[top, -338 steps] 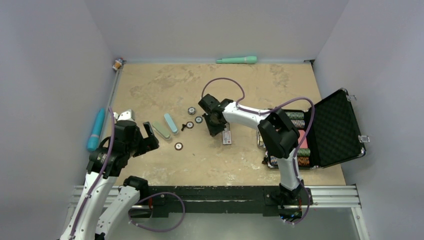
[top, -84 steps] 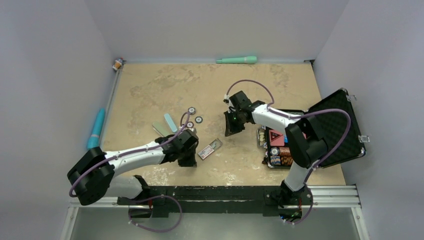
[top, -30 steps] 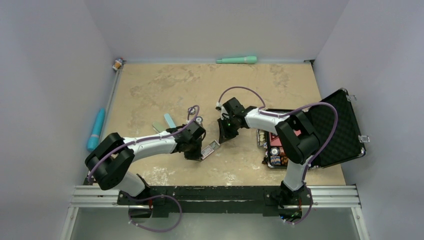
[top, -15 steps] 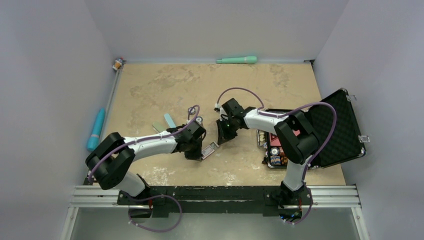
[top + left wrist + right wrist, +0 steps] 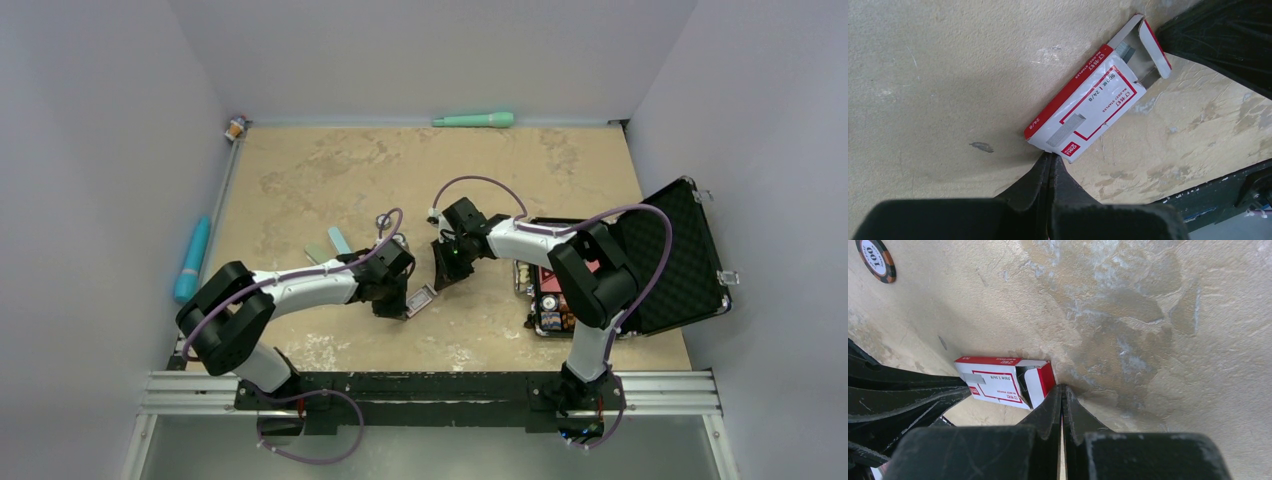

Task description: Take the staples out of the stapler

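Note:
A red-and-white staple box [image 5: 1088,102] lies flat on the table, its far flap open and a grey strip of staples [image 5: 1124,50] showing inside. My left gripper [image 5: 1050,159] is shut and empty, its tip touching the box's near closed end. My right gripper [image 5: 1062,388] is also shut and empty, its tip against the box's [image 5: 998,382] open red flap. From above, the box [image 5: 421,299] sits between the left gripper [image 5: 404,311] and the right gripper [image 5: 439,286]. Two small oblong things, pale green [image 5: 316,251] and light blue [image 5: 338,240], lie by the left arm; I cannot tell whether either is the stapler.
An open black case [image 5: 672,255] with poker chips stands at the right. A loose chip [image 5: 877,260] lies on the table near the right gripper. A teal tube [image 5: 474,120] lies along the back wall, a blue tube [image 5: 192,258] at the left edge, a small bottle [image 5: 235,127] in the corner.
Over the last second the left gripper has crept slightly right against the box. The right gripper has edged a little toward the box. Both stay shut.

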You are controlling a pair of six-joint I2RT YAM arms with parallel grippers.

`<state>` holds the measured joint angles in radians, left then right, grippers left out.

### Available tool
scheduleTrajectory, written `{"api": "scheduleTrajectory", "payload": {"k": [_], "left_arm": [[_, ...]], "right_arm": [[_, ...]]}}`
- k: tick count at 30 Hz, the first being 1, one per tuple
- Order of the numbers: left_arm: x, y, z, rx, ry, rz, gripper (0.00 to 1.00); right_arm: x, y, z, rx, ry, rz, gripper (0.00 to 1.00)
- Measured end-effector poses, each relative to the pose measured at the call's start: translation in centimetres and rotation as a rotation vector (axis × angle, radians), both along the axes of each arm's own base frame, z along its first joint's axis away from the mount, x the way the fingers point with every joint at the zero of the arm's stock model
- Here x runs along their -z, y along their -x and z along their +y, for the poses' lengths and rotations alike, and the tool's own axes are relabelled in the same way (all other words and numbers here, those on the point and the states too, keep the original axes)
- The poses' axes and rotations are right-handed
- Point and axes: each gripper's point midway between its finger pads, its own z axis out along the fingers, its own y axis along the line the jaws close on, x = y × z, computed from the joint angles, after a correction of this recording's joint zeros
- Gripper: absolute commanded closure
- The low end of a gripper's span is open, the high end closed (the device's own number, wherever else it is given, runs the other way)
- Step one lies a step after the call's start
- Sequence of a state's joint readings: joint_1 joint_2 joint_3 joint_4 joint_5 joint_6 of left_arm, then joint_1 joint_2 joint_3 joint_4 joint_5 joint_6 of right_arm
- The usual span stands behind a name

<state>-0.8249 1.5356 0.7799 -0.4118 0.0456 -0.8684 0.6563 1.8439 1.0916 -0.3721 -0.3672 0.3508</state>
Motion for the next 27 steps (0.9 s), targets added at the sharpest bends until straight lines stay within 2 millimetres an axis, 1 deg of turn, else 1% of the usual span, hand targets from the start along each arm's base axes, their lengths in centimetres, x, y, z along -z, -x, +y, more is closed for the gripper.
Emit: {"api": "scheduleTrajectory", "payload": {"k": [17,27], "left_arm": [[0.01,-0.4,-0.45,0.022,-0.003,-0.003,1.0],[-0.01,-0.66,-0.79,0.025,-0.003,-0.001,1.0]], "right_arm": [[0.0,0.07,0.04,-0.002,-0.002,0.003,1.0],[0.01,0.57,0.34,-0.018,-0.009,0.013,1.0]]}}
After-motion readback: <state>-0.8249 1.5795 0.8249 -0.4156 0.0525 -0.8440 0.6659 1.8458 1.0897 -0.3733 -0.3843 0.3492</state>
